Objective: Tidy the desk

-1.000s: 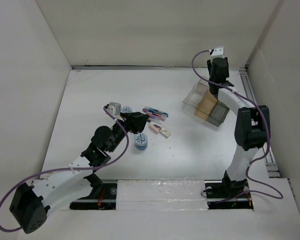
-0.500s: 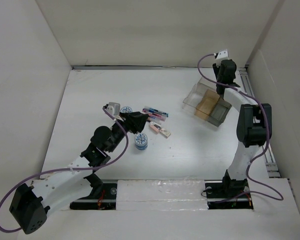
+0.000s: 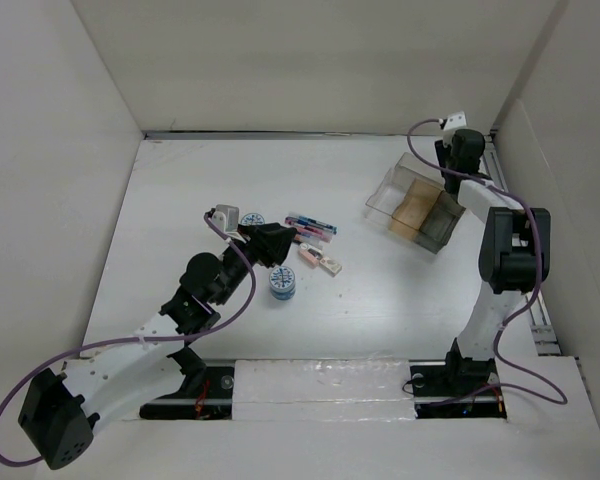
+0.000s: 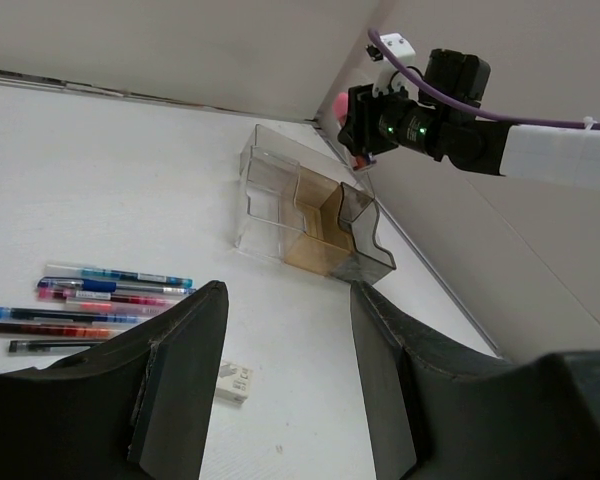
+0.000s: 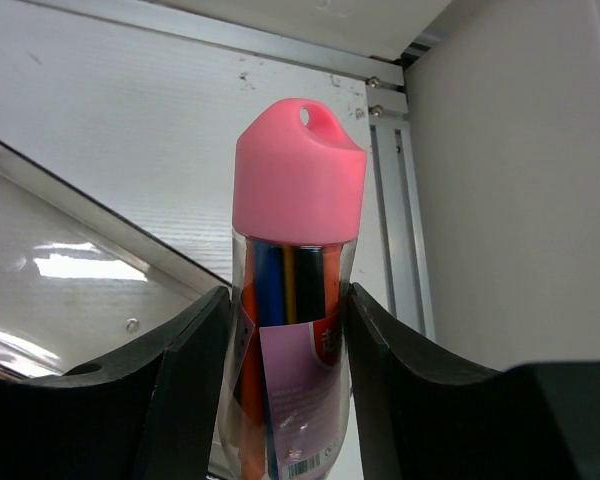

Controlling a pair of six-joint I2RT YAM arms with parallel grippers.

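Note:
The desk is a white tabletop with upright panels around it. My right gripper is shut on a clear tube with a pink cap that holds coloured pens; it hovers by the far right corner, beside the clear compartmented tray. The left wrist view shows that gripper above the tray. My left gripper is open and empty, high over the desk's middle. Several loose pens and a small eraser lie just ahead of its fingers.
A blue patterned tape roll sits near the left gripper and another lies behind it. The pens and erasers lie mid-desk. A metal rail runs along the right edge, also seen in the right wrist view.
My right gripper has carried the pink-capped tube to the right and down, from over the tray toward the rail. The left arm has not moved.

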